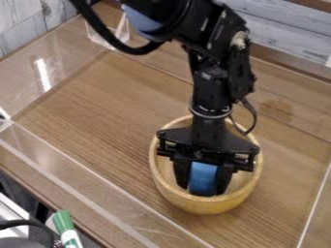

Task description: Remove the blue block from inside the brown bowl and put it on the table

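blue block point(206, 176): inside brown bowl point(175, 190), lower right of frame, long axis near upright, directly under gripper point(206, 174). gripper: pointing straight down, fingers pinching block from left and right. table point(110, 107): bare wood to upper left of bowl.

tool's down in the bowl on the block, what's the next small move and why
Probably lift straight up. The tool points down into the bowl, and its fingers look closed on either side of the blue block, which is still inside the rim. Rising first should clear the rim before moving sideways to bare table.
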